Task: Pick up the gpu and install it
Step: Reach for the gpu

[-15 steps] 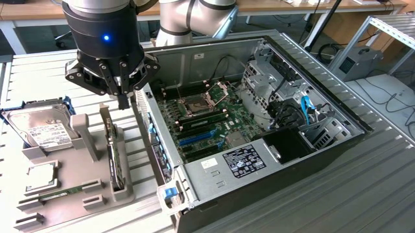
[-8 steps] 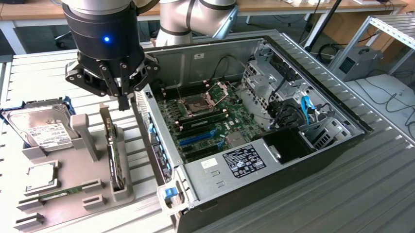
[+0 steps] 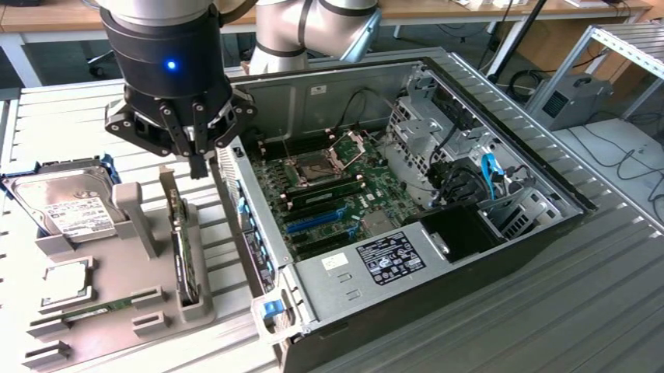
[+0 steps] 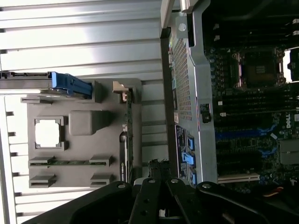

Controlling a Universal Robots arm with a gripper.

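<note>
The black two-fingered gripper is clenched with nothing between its fingers; it hangs just beside the perforated rear wall of the open black and silver computer case. The gpu, a slim dark rectangular card, stands on its edge in a slot of the grey plastic parts holder, below the gripper and apart from it. The same holder carries a silver hard drive with a white label, a square silvery processor chip and a thin green memory stick. Holder and case rest on a ribbed metal surface, the case on the exterior view's right with its green motherboard exposed
</note>
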